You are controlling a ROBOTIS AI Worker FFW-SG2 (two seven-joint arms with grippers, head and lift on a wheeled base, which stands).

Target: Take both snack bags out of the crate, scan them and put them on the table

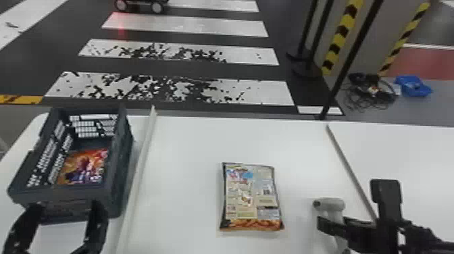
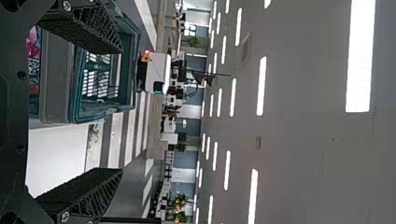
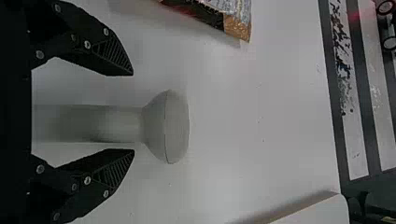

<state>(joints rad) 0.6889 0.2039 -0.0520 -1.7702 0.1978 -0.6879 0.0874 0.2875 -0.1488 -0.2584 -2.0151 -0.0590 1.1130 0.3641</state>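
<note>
1. White table (image 1: pixel 182 145).
2. Snack bag (image 1: pixel 251 192) lying flat near its middle.
3. Dark crate (image 1: pixel 121 182) at the bag's ten o'clock.
4. Pale strip (image 1: pixel 143 158) between them.
5. Grey scanner (image 1: pixel 332 204) toward four o'clock.

Matte-black fingers (image 2: pixel 79 186) here, wedge-shaped, slatted along sides, grainy inside; round silver screws (image 3: pixel 87 44) glinting, dark plate (image 2: pixel 11 107) with small round holes!

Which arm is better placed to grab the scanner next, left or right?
Right, I'd say: the right jaws stand open on either side of the scanner, while the left jaws are over by the crate.
</note>
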